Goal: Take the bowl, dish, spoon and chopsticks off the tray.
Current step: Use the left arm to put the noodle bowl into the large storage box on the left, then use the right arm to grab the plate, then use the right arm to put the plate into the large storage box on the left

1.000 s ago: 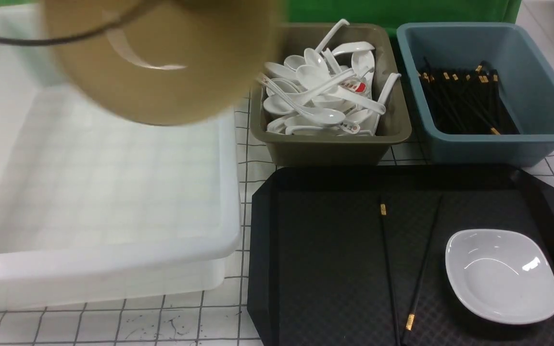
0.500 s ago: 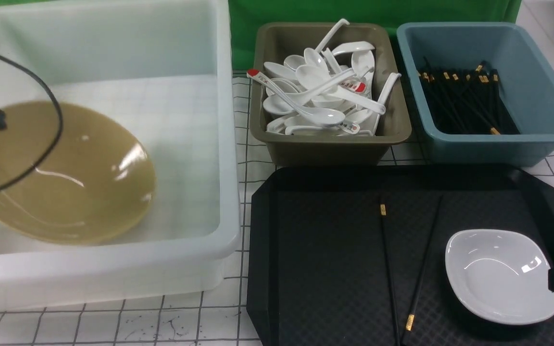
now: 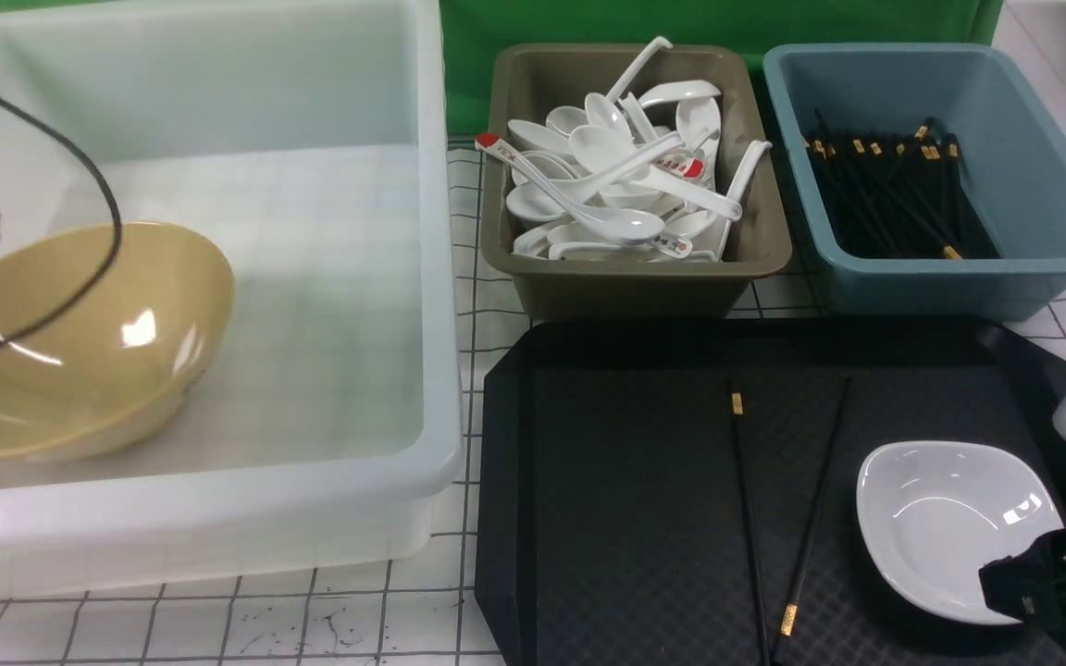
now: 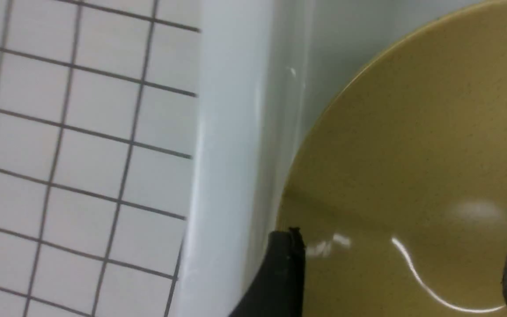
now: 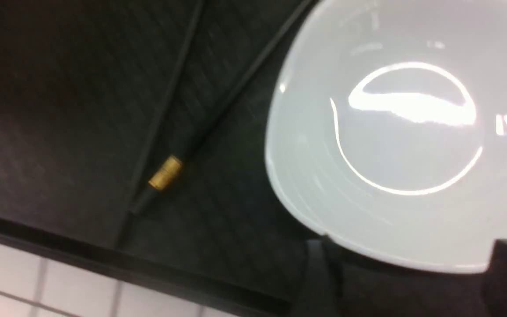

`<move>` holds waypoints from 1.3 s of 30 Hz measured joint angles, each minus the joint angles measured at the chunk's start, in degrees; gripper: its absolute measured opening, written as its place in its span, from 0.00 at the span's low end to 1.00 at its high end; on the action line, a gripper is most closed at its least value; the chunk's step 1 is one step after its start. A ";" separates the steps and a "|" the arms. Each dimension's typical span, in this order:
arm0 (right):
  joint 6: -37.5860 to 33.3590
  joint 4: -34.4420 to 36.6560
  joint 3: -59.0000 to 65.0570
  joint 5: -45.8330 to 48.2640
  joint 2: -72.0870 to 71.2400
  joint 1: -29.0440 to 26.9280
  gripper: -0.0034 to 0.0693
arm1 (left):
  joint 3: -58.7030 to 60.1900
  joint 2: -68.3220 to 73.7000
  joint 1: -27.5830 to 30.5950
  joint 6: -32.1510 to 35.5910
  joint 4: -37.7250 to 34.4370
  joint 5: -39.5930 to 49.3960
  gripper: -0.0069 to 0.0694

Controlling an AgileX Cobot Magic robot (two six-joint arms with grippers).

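Mustard-yellow, the bowl [image 3: 80, 342] lies tilted in the white tub [image 3: 311, 481] at the frame's left, off the tray [image 3: 625, 518]. The left gripper [image 4: 403, 273] hangs over it, fingers spread wide and gripping nothing. The spoon [image 3: 570, 190] lies atop the heap in the olive bin [image 3: 635, 287]. Left on the tray are the chopsticks [image 3: 744, 481] at centre and the dish [image 3: 940, 518] at lower right, where the right gripper [image 5: 412, 277] hovers at its near rim, spread and empty. Roughly half done.
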 joint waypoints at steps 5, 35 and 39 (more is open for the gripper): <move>3.28 -6.54 -4.36 0.64 4.53 -1.93 0.87 | -3.82 -6.42 -0.56 -3.62 -0.77 0.10 0.76; 1.65 -2.77 -25.40 7.23 24.29 -1.27 0.14 | 37.07 -49.95 -15.91 2.00 -7.87 -20.02 0.08; 1.87 -0.14 -37.80 9.79 23.41 7.60 0.14 | 41.76 -52.05 -15.91 0.17 -7.44 -22.32 0.08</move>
